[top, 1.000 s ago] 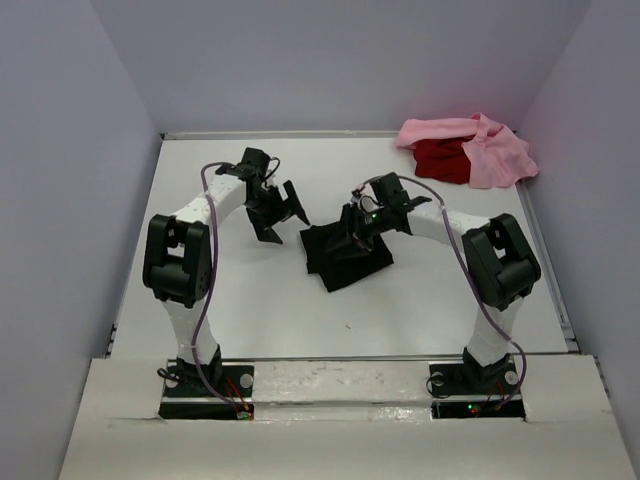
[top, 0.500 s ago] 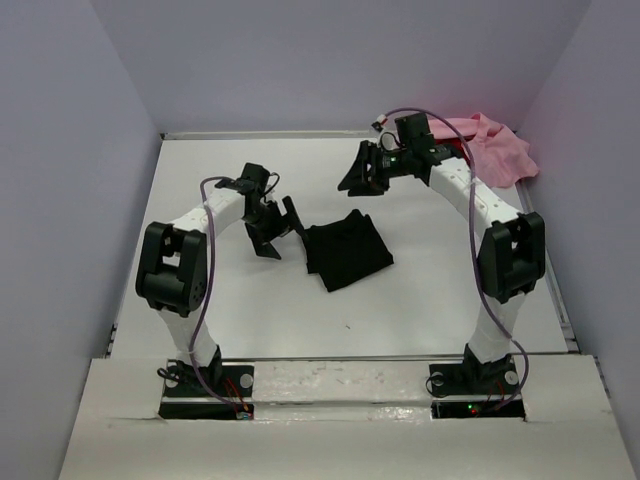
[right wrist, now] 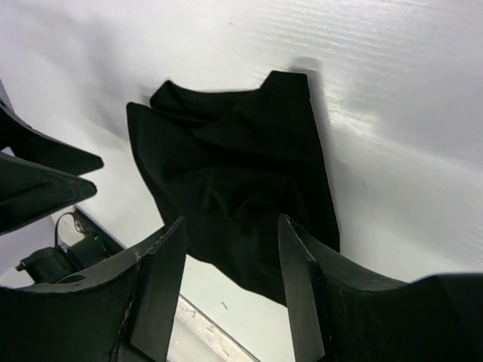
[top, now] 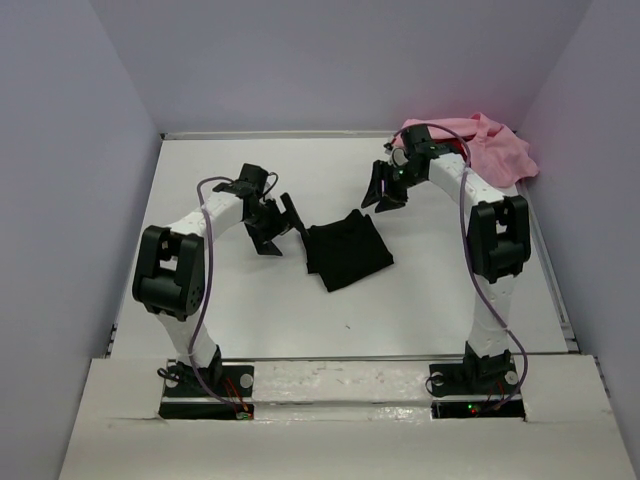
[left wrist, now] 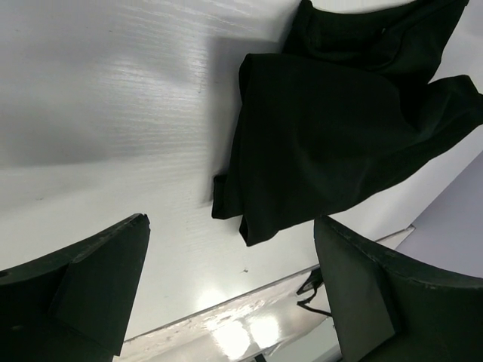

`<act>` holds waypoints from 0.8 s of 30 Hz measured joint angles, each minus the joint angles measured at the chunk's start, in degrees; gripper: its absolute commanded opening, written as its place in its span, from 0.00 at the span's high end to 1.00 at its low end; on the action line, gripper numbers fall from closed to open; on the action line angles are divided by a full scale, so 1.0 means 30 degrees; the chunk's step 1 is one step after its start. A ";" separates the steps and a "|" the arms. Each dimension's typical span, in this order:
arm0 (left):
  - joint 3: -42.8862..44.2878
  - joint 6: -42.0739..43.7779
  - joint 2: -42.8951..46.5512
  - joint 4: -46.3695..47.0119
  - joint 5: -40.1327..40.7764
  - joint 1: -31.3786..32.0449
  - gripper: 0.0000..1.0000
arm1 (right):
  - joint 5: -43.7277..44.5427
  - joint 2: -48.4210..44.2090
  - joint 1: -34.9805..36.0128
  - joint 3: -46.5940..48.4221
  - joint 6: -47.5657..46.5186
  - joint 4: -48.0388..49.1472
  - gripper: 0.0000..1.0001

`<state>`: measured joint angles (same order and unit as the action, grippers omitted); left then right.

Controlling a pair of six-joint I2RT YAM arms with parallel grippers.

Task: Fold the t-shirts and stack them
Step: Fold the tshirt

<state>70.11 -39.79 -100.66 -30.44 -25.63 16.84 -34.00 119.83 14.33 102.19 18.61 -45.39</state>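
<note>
Plainly we see the black shirt [top: 347, 255] lying mid-desk [top: 250, 315], bare surface round its edges; left jaws gape wide, right jaws half-open, both empty.

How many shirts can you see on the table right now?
2. A black shirt lies folded in the middle. A pink shirt is bunched in the far right corner. The right arm covers part of that heap, so another may be hidden.
</note>
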 measured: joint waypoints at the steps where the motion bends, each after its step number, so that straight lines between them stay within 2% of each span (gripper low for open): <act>1: 0.0000 0.0015 -0.0022 0.0022 0.0073 -0.0007 0.01 | 0.0095 0.0044 0.0000 0.0000 -0.0138 -0.0131 0.43; 19: 0.0918 0.0233 -0.2521 0.0787 0.0729 0.0000 0.01 | 0.0328 0.0146 0.0000 -0.1260 -0.0787 -0.0459 0.44; 24: 0.1311 0.0248 -0.2645 0.1341 0.0816 0.0000 0.13 | 0.0000 0.0299 0.0007 -0.1260 -0.0780 -0.0364 0.45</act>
<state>74.04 -39.05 -108.60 -26.41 -23.18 16.84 -34.00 120.73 14.35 98.41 16.27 -46.48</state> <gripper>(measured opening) 0.923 0.553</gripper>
